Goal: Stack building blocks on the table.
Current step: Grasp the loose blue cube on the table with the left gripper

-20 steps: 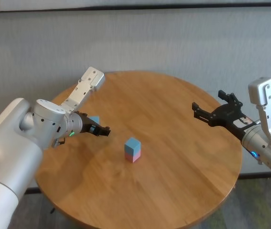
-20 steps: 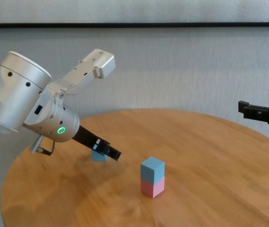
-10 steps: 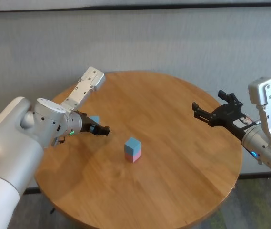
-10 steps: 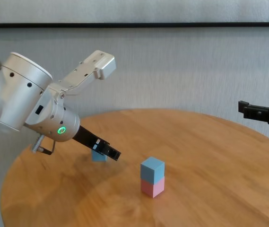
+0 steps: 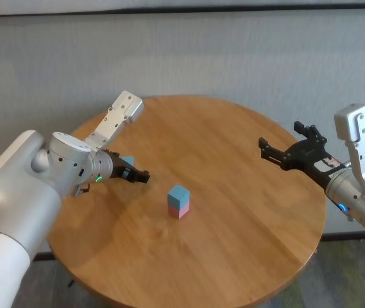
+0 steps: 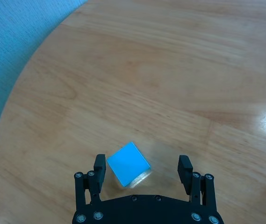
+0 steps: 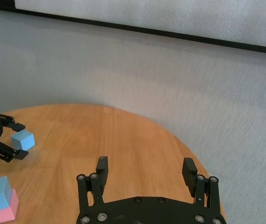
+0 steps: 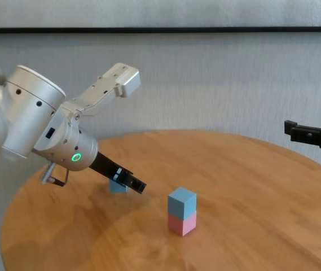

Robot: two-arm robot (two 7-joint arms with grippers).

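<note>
A light blue cube (image 5: 178, 192) sits on a pale pink cube (image 5: 180, 210) near the middle of the round wooden table (image 5: 246, 218); the stack also shows in the chest view (image 8: 181, 212). The second light blue cube (image 6: 128, 163) lies on the table at the left. My left gripper (image 6: 142, 169) is open around it, the cube standing close to one finger (image 6: 99, 165) and apart from the other. In the head view this gripper (image 5: 140, 174) is low over the table, left of the stack. My right gripper (image 5: 281, 136) is open and empty, held above the table's right edge.
A grey wall runs behind the table. The table's rim curves close behind the loose blue cube (image 8: 117, 186). Bare wood lies between the stack and the right gripper (image 7: 145, 169), and in front of the stack.
The left arm's body has shifted slightly, while its gripper stays at the loose blue cube. The right arm and the stack have not moved.
</note>
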